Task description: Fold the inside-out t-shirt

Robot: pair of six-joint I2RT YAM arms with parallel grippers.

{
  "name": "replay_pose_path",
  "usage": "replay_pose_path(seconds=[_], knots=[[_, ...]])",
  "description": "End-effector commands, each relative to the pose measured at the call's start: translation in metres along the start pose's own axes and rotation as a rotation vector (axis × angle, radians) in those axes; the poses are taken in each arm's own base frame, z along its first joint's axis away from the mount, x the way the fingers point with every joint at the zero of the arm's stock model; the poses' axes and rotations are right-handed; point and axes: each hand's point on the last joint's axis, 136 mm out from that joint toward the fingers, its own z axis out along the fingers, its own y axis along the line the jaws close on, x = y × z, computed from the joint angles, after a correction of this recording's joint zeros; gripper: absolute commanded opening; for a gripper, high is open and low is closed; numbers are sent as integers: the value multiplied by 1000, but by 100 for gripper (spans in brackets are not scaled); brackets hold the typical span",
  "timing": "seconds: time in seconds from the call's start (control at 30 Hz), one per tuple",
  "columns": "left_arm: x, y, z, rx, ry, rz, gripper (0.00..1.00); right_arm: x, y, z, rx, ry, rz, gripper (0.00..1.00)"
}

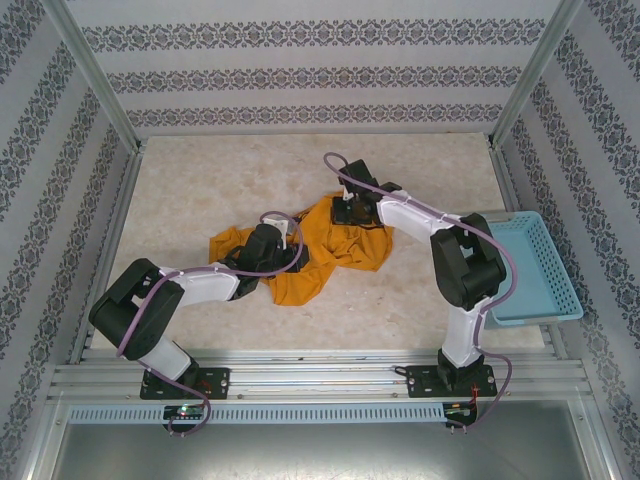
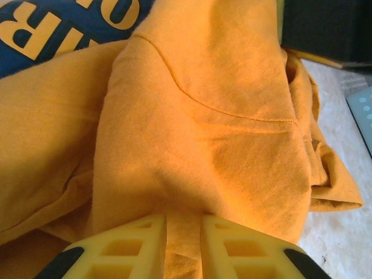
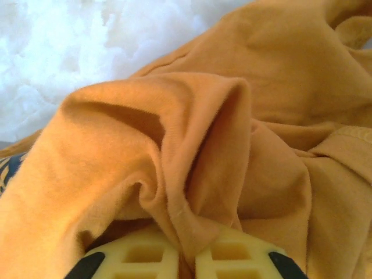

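Note:
The mustard-orange t-shirt (image 1: 325,250) lies crumpled in the middle of the table. My left gripper (image 1: 268,246) rests on its left part and is slightly open on a fold of the t-shirt (image 2: 192,151), the cloth between the yellow fingers (image 2: 139,247). A dark blue patch with orange letters (image 2: 52,26) shows at the upper left of the left wrist view. My right gripper (image 1: 350,210) sits at the shirt's far edge, shut on a bunched ridge of the t-shirt (image 3: 197,174) between its yellow fingers (image 3: 232,256).
A light-blue plastic basket (image 1: 535,265) stands at the right edge of the table, beside the right arm. Bare pale tabletop (image 1: 200,190) surrounds the shirt, and metal frame posts and patterned walls close in the sides.

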Motion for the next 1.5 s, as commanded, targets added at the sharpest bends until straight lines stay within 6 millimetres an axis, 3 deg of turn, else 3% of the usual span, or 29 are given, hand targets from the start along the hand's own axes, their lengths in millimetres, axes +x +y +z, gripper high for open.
replay_pose_path(seconds=[0.0,0.2,0.3,0.47,0.53,0.87,0.97,1.1,1.2,1.27,1.47], knots=[[-24,-15,-6,11,-25,-8,23,-12,27,-35,-22,-51,-73,2],[-52,-53,-23,74,-58,-1,36,0,61,-92,-81,-96,-157,0],[-59,-67,-19,132,-71,4,43,8,73,-114,-119,-106,-176,0],[-64,-64,-2,135,-91,-34,46,19,92,-139,-229,-116,-148,0],[-67,-57,3,121,-106,-55,42,24,93,-145,-252,-112,-138,0],[-53,-25,9,-6,-66,5,0,33,74,-164,-321,-113,-49,0],[-47,-19,8,-24,-53,24,0,30,68,-165,-361,-117,-5,0],[-39,-30,7,42,-35,39,0,27,62,-161,-324,-123,-20,2],[-32,-48,5,112,-29,75,0,24,50,-151,-254,-129,-26,14],[-28,-61,4,155,-21,102,0,23,39,-144,-200,-140,-27,28],[-13,-74,5,212,20,138,0,34,29,-132,-145,-120,-73,43]])
